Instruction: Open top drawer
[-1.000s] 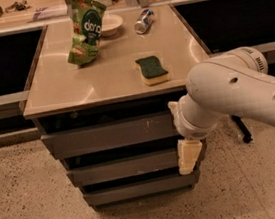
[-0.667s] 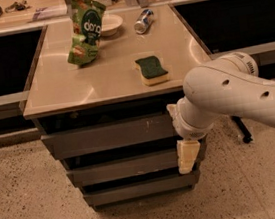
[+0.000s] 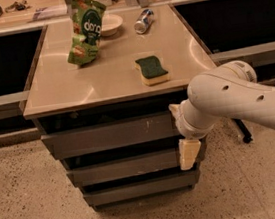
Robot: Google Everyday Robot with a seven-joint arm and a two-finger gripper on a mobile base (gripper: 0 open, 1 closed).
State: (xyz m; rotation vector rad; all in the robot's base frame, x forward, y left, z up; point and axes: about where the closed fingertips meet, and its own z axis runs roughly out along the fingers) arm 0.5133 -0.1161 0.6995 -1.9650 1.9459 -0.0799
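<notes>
The top drawer [image 3: 108, 135], a wide grey metal front without a handle and with small white scratches right of its centre, sits in the middle of the frame. It is the highest of three stacked fronts under the tabletop and appears shut, flush with the two narrower grey drawer fronts [image 3: 126, 178] below it.

The beige, smooth-topped cabinet [image 3: 112, 69] that holds these drawers fills the centre of the view. The thick white robot arm [image 3: 237, 98] reaches in from the right edge and bends down at the cabinet's right front corner. On the top, towards the upper left, stands a crumpled green snack bag [image 3: 86, 31]. A green-and-yellow sponge [image 3: 151, 70] lies right of centre, with a small white bowl [image 3: 110, 23] and a silver can [image 3: 143, 21] on its side near the back edge.

The cream-coloured gripper [image 3: 189, 153] hangs from the wrist at centre right. It is in front of the right end of the middle drawer front, just below the top drawer's lower right corner. It is fully open.

This looks like the approach step, with no hold on the drawer yet. The next move probably calls for raising the gripper to the top drawer's right edge, catching that edge or the dark gap above the front, and then pulling straight out towards the camera.
</notes>
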